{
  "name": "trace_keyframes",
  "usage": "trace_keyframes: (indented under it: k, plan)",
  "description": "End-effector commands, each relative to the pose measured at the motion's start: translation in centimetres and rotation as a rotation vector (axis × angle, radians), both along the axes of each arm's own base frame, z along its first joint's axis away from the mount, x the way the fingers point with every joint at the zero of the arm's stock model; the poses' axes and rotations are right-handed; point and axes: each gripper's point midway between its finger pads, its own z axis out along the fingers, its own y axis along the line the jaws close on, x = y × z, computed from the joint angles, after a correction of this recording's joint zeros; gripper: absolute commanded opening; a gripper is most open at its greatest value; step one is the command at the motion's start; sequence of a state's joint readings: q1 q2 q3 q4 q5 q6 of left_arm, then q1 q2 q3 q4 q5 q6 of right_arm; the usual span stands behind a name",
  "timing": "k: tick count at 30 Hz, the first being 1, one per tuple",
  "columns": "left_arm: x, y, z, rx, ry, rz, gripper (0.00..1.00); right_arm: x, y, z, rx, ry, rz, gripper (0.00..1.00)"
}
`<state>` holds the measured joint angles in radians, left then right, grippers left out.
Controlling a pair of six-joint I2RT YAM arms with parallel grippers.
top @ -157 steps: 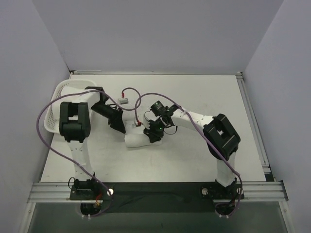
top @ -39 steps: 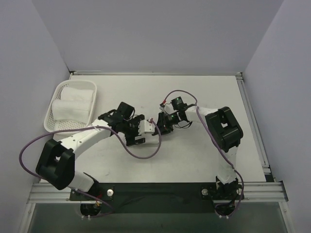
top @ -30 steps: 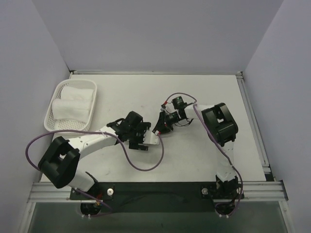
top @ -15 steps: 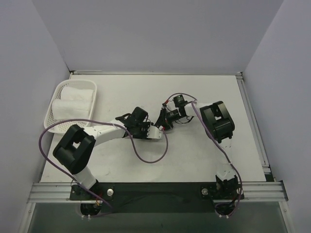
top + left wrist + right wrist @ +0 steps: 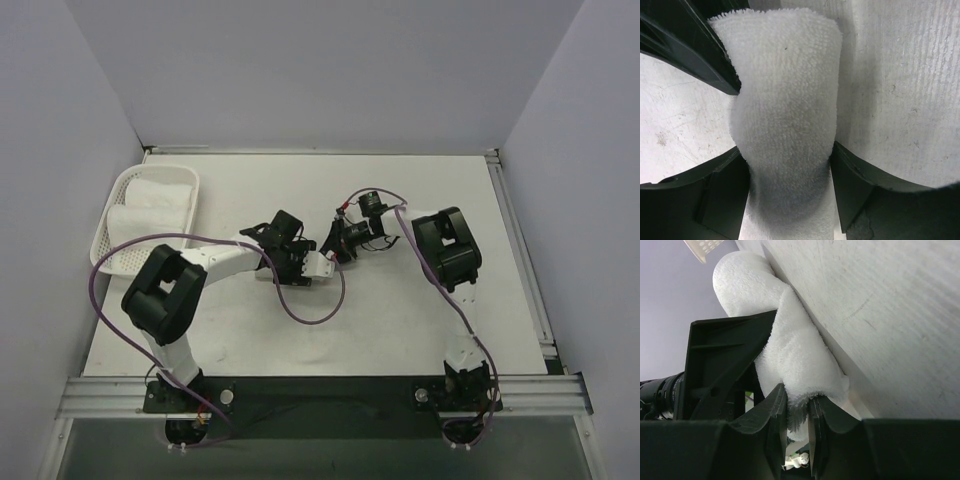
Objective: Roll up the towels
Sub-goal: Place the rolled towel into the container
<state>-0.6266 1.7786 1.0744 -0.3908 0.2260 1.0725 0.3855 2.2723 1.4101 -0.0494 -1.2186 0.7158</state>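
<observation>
Towel roll (image 5: pixel 318 264) sits between both tools, long axis running from left tool (image 5: pixel 299 262) to right tool (image 5: pixel 336 246). Left clamps its body, right pinches the end flap.

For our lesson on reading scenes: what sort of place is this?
Probably a robotics lab test cell: plain walls box in a table, the left arm and right arm are bolted to a rail, and a basket holds rolled towels.

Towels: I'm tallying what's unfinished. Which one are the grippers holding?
The mid-table towel, pinched by the left gripper and the right gripper. The other two towels lie in the basket at the left, untouched.
</observation>
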Motion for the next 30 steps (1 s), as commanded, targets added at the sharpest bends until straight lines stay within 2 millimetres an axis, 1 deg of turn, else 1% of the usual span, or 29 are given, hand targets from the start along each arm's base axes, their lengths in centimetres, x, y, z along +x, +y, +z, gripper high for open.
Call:
trace_keyframes:
  k: [1,5,7,11,12,13,14,15,16,17,18,19,20,21,22,23,24,25,27,28,30]
  plan:
    - [-5.4,3.1,-4.5,0.13,0.231,-0.032,0.71,0.6,0.4,0.6,0.02,0.0,0.007,0.0]
    - [-5.7,3.0,-5.0,0.152,0.229,-0.058,0.71,1.0,0.4,-0.3,0.009,0.011,0.0,0.0]
    - [-5.4,2.8,-5.0,0.15,0.23,-0.053,0.65,1.2,0.3,-0.7,0.006,0.023,-0.004,0.0]
    - [-5.1,2.6,-5.5,0.162,0.259,-0.034,0.63,1.6,0.6,-0.5,0.013,0.016,-0.001,0.0]
    - [-5.2,2.6,-5.5,0.165,0.276,-0.035,0.54,1.6,0.6,-0.4,0.019,0.015,0.001,0.01]
    - [-5.2,2.7,-5.0,0.176,0.292,-0.033,0.27,1.5,0.5,0.1,0.026,0.004,0.004,0.07]
    - [-5.2,2.9,-5.0,0.182,0.309,-0.025,0.14,1.4,0.4,0.4,0.028,-0.01,0.01,0.27]
    - [-5.0,3.5,-4.7,0.182,0.323,-0.011,0.05,1.1,-0.1,0.4,0.021,-0.009,0.005,0.39]
    - [-5.4,4.2,-4.2,0.192,0.352,-0.003,0.0,1.2,-0.5,1.4,0.015,-0.044,-0.004,0.48]
    - [-5.0,4.3,-3.1,0.173,0.344,-0.001,0.0,1.1,-1.1,1.6,0.006,-0.071,-0.002,0.64]
    - [-5.0,4.4,-2.3,0.153,0.353,-0.01,0.0,1.2,-2.1,1.7,-0.009,-0.082,-0.018,0.8]
    - [-5.3,5.9,-1.5,0.16,0.391,0.013,0.0,1.5,-2.6,2.9,-0.019,-0.127,-0.027,0.86]
    - [-4.5,5.8,0.3,0.133,0.367,0.016,0.0,1.3,-3.2,3.3,-0.03,-0.122,-0.029,0.93]
    - [-4.4,6.1,1.2,0.12,0.366,0.003,0.0,1.6,-4.0,3.8,-0.03,-0.152,-0.029,0.94]
    - [-4.7,7.5,2.3,0.129,0.396,0.017,0.0,1.7,-4.5,4.9,-0.029,-0.178,-0.035,0.95]
    - [-4.3,8.0,3.7,0.113,0.378,0.019,0.0,1.5,-4.9,5.2,-0.037,-0.176,-0.04,0.96]
    - [-3.4,8.0,5.4,0.086,0.344,0.0,0.0,1.5,-5.3,5.5,-0.038,-0.195,-0.041,0.97]
    - [-3.3,9.6,6.5,0.076,0.364,0.031,0.0,1.4,-5.9,6.2,-0.039,-0.211,-0.052,0.97]
    - [-2.7,10.6,9.5,0.039,0.328,0.021,0.0,1.2,-6.5,6.6,-0.047,-0.222,-0.059,1.0]
    - [-2.1,12.2,10.3,0.026,0.317,0.057,0.0,1.1,-6.9,7.0,-0.048,-0.25,-0.058,1.0]
    - [-1.6,13.8,12.9,0.002,0.261,0.027,0.0,0.7,-7.5,7.5,-0.066,-0.27,-0.056,1.0]
